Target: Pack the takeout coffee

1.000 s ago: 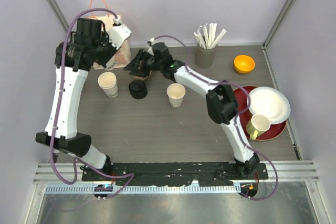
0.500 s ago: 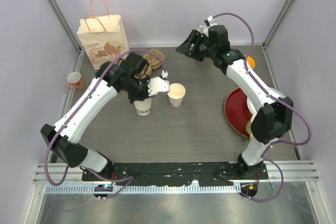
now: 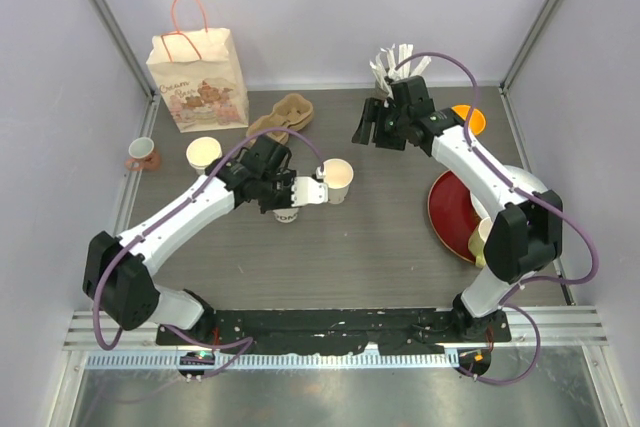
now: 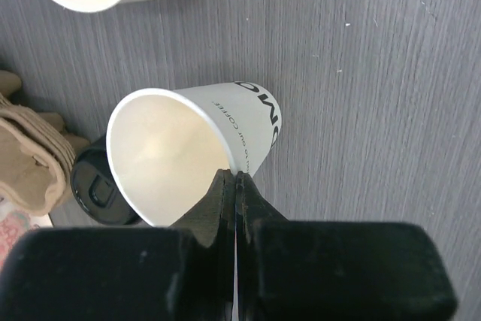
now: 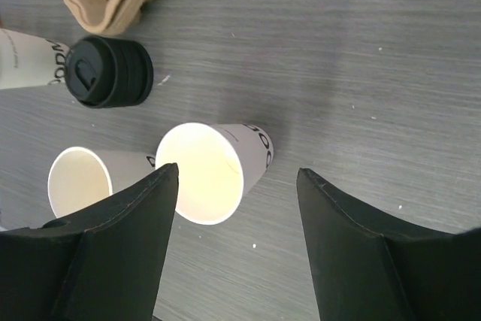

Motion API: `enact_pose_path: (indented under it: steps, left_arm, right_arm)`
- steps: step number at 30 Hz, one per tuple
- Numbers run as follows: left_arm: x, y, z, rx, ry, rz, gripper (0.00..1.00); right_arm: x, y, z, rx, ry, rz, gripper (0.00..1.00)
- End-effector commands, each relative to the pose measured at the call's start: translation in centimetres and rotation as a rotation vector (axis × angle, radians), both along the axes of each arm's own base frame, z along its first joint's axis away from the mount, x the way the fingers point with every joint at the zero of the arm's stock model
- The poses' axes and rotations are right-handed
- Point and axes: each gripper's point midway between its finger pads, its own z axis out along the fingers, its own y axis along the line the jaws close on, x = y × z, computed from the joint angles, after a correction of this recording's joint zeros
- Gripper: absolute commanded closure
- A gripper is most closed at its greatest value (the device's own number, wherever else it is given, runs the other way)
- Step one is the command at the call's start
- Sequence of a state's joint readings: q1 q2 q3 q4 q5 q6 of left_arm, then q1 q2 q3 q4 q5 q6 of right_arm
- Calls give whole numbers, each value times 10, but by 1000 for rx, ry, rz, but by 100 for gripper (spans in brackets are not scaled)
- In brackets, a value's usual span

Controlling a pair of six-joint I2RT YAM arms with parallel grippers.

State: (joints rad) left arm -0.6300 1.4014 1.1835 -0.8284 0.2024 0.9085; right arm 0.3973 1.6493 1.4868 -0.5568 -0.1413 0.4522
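One left claw point(image 4: 235, 179), closed, pinching the rim wall of the takeout coffee cup point(image 4: 169, 152), which sits unlidded mid-table. One right claw point(image 5: 237, 174), jaws wide, hovers above. Risk: the thin paper rim buckles or slips, tipping the cup towards the black lids point(image 5: 109, 71). Cup print: "DMO", small line ending "COFFEE". Far-left paper bag point(image 3: 198, 82): lettering illegible.
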Motion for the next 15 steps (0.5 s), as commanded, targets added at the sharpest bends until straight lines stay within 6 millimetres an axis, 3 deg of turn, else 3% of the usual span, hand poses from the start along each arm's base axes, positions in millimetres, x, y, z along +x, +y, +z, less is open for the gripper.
enact_pose_path:
  steps: [1, 8, 9, 12, 14, 15]
  left_arm:
    - [17, -27, 17, -134, -104, -55, 100]
    - [15, -27, -3, -131, -101, -79, 97]
    - [15, -27, -2, -131, -97, -75, 76]
    - [12, -25, 3, -124, -93, -74, 39]
    - [8, -23, 6, -120, -73, -68, 22]
    - [12, -26, 18, -138, -85, -59, 13]
  right_arm:
    - [-10, -4, 15, -14, -49, 21, 31]
    - [-13, 4, 18, 41, -55, 37, 31]
    - [-14, 5, 17, 45, -53, 39, 31]
    - [-14, 6, 21, 52, -59, 40, 31]
    - [-14, 6, 22, 55, -62, 45, 31]
    - [-14, 6, 24, 57, -67, 45, 31]
